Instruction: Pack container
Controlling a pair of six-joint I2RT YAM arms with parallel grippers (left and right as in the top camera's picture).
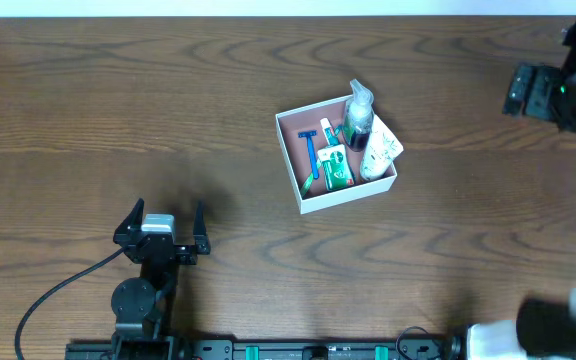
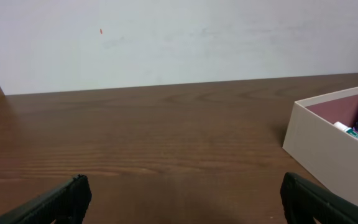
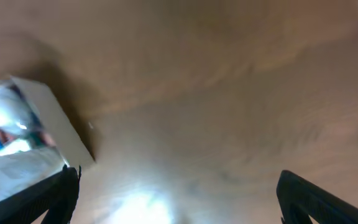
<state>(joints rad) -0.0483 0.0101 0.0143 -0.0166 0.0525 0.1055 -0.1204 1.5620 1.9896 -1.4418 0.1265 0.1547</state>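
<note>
The container (image 1: 353,195), a shallow square box with white walls and a pink-brown inside, sits at the table's middle. In it lie a blue razor (image 1: 309,150), a green toothpaste box (image 1: 336,167), a dark pump bottle (image 1: 358,122) and a white packet (image 1: 380,150). My left gripper (image 1: 166,210) stands open near the front left, well apart from the box and holding nothing. In the left wrist view the gripper (image 2: 185,186) faces bare wood, with the container (image 2: 319,140) at the right. My right gripper (image 1: 516,90) hovers open at the far right. Its blurred wrist view shows the gripper (image 3: 179,180) empty and the container (image 3: 48,118) at the left.
The dark wooden table (image 1: 118,90) has a pale wall behind its far edge (image 2: 166,37). A black cable (image 1: 48,290) runs from the left gripper toward the front left. The right arm's base (image 1: 498,340) stands at the front right.
</note>
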